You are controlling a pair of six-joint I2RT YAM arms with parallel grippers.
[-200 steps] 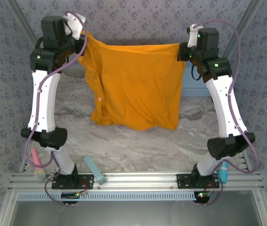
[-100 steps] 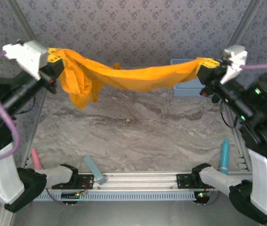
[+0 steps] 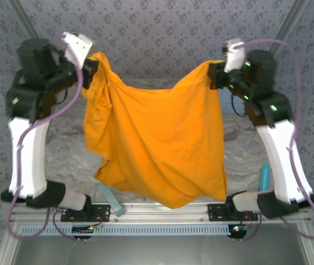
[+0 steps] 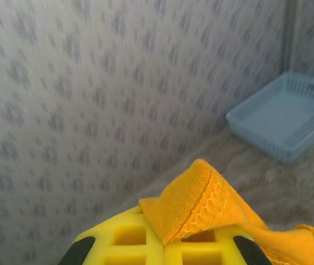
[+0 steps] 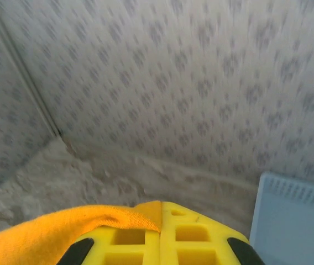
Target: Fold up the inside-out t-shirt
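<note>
One inside-out t-shirt (image 3: 157,149) hangs over the bench (image 3: 68,149): left fingers (image 4: 99,245) pinch one corner at ten o'clock, right fingers (image 5: 212,245) another at two o'clock.

A light blue basket (image 4: 281,117) sits on the marbled table (image 4: 267,190) near the patterned wall (image 4: 90,99).

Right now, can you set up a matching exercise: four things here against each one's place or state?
Things: 1 t-shirt; 2 basket; 3 teal tool; 4 left gripper.
States: A shut on a shirt corner; B lying near the table's right edge; C hanging, held up at two corners; D resting by the back wall.
Pairs: 1-C, 2-D, 3-B, 4-A.
</note>
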